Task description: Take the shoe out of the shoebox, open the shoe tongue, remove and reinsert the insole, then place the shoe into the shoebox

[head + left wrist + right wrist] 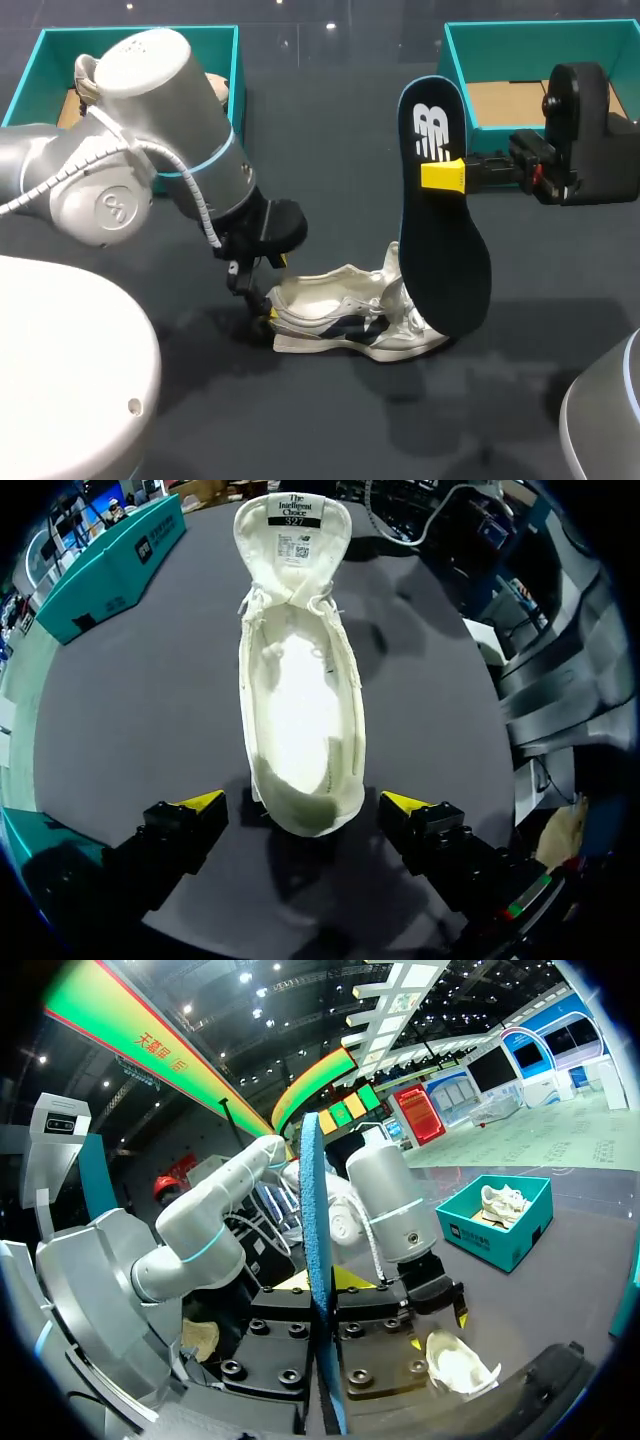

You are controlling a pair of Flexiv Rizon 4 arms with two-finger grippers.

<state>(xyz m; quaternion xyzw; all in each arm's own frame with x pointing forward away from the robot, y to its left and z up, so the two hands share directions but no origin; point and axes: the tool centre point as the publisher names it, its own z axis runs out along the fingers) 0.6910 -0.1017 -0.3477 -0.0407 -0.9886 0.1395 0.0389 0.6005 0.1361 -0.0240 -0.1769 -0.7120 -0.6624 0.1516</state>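
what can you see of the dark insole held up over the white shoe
The dark navy foam insole has a white logo near its narrower upper end and a thin blue edge. It hangs upright, out of the white shoe, its wide end down near it. The right gripper clamps its upper part; nothing else clearly touches it.

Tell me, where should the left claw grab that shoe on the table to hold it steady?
Probably the heel, approached from behind, one finger on each side. It is the narrow, rounded end of the shoe and lies between the open fingers of the left gripper; the tongue is folded back.
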